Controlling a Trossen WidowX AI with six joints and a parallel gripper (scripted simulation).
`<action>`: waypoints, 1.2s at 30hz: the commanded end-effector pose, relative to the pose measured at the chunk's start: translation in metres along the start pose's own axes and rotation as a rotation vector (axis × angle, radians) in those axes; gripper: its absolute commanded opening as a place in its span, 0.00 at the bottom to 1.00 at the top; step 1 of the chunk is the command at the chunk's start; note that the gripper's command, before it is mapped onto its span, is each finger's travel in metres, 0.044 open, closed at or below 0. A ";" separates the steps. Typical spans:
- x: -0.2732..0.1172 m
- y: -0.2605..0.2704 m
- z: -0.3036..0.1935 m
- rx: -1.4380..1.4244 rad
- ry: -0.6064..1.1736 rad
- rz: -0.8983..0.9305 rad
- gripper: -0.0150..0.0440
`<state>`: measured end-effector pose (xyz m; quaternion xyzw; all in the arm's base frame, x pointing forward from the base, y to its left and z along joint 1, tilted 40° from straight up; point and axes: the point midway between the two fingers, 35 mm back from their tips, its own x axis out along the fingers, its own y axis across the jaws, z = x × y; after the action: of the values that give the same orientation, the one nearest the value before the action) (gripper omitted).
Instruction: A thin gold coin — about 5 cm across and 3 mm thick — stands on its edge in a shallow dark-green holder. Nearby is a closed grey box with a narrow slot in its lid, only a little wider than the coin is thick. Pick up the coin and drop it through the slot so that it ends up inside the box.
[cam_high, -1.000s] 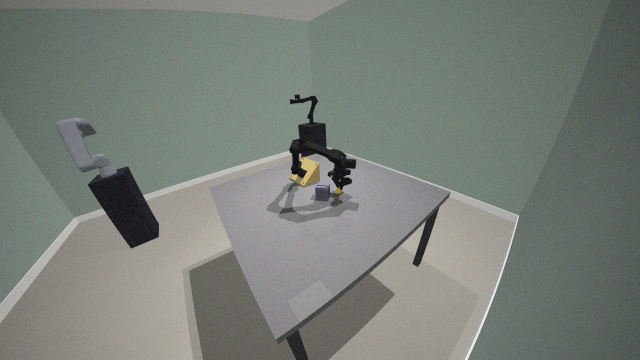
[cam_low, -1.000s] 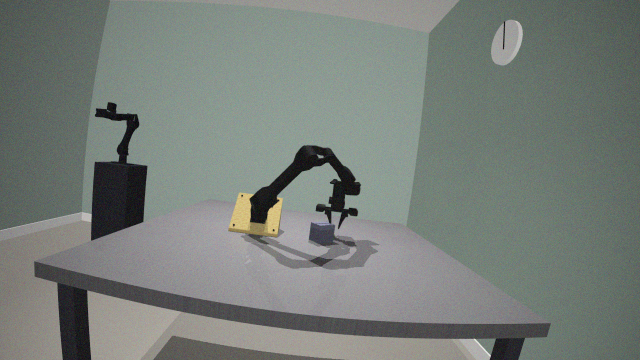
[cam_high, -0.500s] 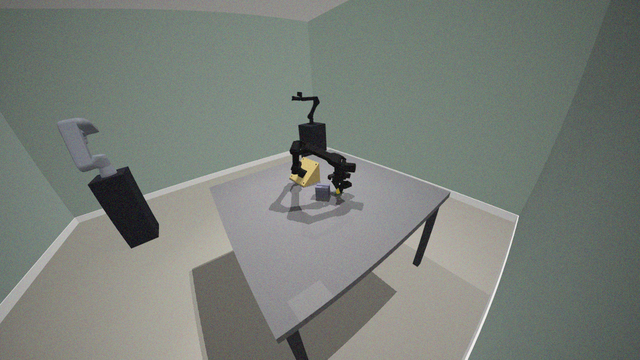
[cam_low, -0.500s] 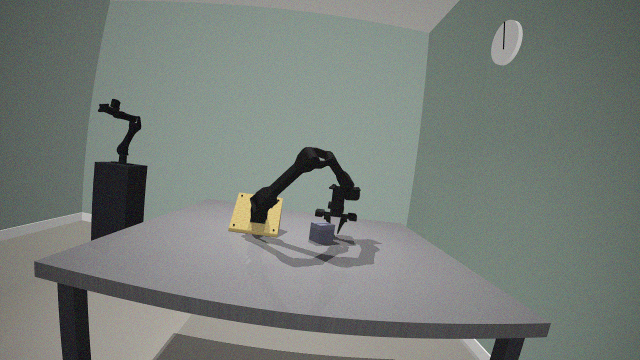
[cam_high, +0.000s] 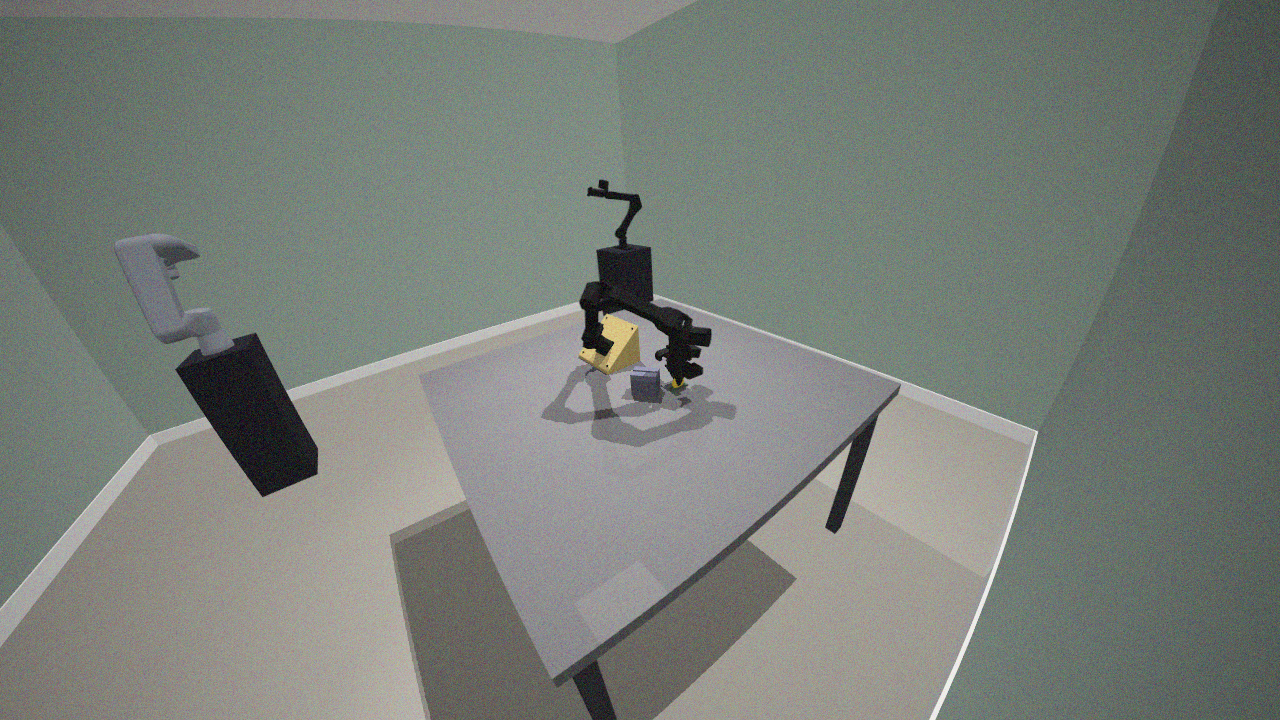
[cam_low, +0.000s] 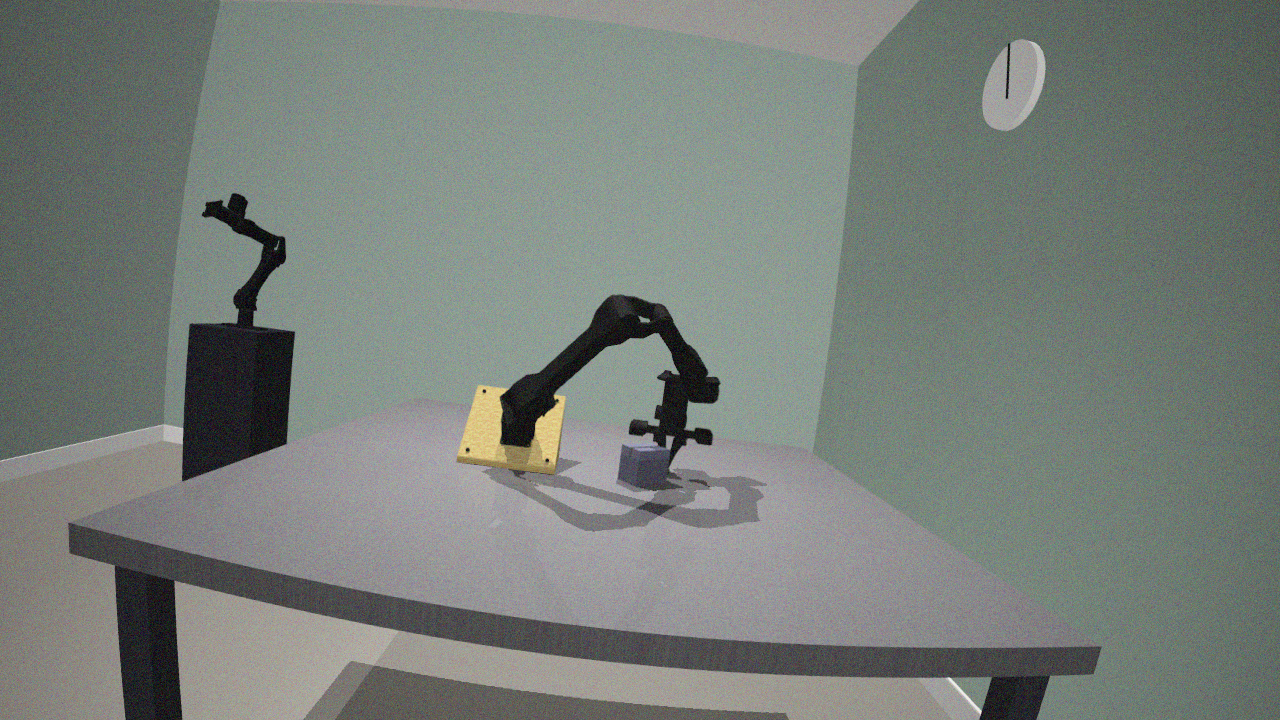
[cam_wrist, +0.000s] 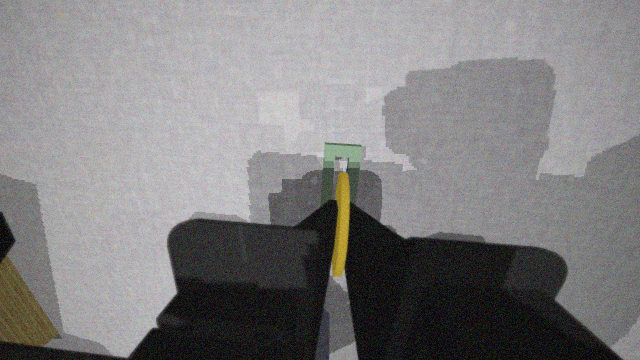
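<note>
The gold coin (cam_wrist: 342, 225) (cam_high: 677, 385) stands on edge, seen edge-on in the wrist view, with its far end over the dark-green holder (cam_wrist: 343, 150). My gripper (cam_wrist: 338, 208) (cam_high: 677, 379) (cam_low: 669, 458) points straight down at the table and is shut on the coin, one finger on each face. The grey box (cam_high: 644, 383) (cam_low: 641, 464) stands just beside the gripper, toward the arm's base. Its slot does not show clearly in any view. In the exterior view the coin and holder are hidden behind the box.
The arm is mounted on a tilted yellow base plate (cam_high: 619, 347) (cam_low: 483, 431) on the grey table (cam_high: 626, 510) (cam_low: 537, 564). A second black arm on a black pedestal (cam_high: 624, 270) (cam_low: 237, 394) stands behind the table. A grey clamp-shaped object (cam_high: 159, 286) stands on another pedestal at the left.
</note>
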<state>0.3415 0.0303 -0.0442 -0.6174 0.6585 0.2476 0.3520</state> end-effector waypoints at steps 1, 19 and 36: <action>0.001 0.001 -0.001 -0.007 0.004 0.001 0.25; -0.032 -0.003 0.002 -0.007 0.001 0.001 0.25; -0.075 -0.002 0.001 -0.007 0.000 0.002 0.25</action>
<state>0.3423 0.0719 0.0032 -0.6199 0.6586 0.2525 0.3438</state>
